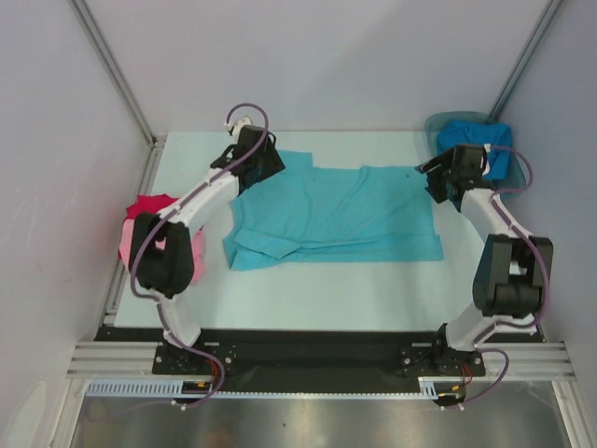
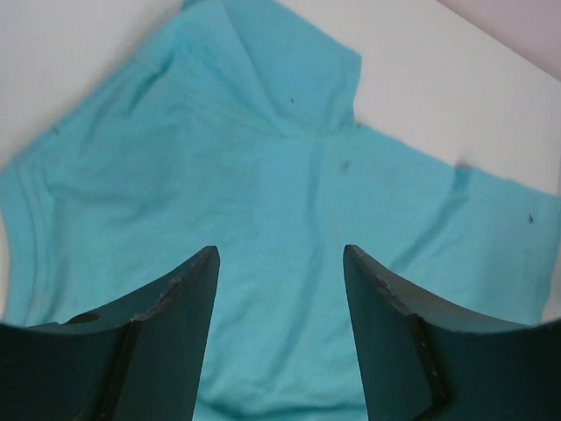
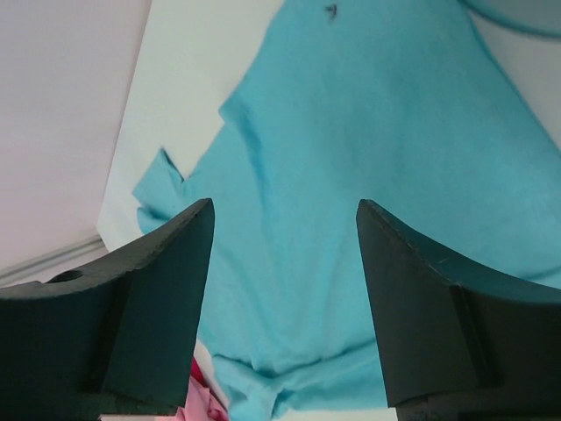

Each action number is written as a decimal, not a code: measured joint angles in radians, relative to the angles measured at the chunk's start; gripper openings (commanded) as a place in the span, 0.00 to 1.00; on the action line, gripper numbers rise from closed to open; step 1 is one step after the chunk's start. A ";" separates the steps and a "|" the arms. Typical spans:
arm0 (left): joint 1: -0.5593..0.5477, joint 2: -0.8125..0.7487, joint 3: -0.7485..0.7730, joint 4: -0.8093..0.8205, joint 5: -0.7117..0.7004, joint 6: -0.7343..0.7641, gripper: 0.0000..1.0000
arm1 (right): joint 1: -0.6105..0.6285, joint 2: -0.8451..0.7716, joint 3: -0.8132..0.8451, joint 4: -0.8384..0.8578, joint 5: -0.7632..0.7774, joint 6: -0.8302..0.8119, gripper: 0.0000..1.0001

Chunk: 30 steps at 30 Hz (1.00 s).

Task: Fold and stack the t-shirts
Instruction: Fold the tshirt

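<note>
Left arm [image 1: 201,201] partly hides pink shirt [image 1: 125,247].

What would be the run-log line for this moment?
left claw open over turquoise shirt | right claw open over it | nothing held

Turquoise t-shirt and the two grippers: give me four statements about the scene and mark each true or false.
1. The turquoise t-shirt lies spread out on the table. True.
2. The left gripper is shut on the turquoise t-shirt. False: its jaws stand open and grip nothing.
3. The blue t-shirt sits in the grey tub. True.
4. The right gripper holds the red t-shirt. False: it is open and empty over the turquoise one; the red lies at the table's left edge.
</note>
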 measured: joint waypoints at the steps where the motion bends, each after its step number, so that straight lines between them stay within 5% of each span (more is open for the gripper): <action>1: 0.023 0.041 0.043 -0.007 0.017 0.009 0.64 | 0.002 0.044 0.047 -0.009 0.003 -0.009 0.70; 14: 0.231 0.390 0.337 -0.079 0.278 0.150 0.64 | 0.021 0.651 0.798 -0.371 0.102 -0.180 0.71; 21: 0.252 0.615 0.629 -0.175 0.360 0.251 0.64 | 0.024 0.759 0.911 -0.497 0.120 -0.241 0.72; 30: 0.302 0.652 0.680 -0.243 0.382 0.320 0.63 | 0.028 0.776 0.975 -0.586 0.184 -0.306 0.72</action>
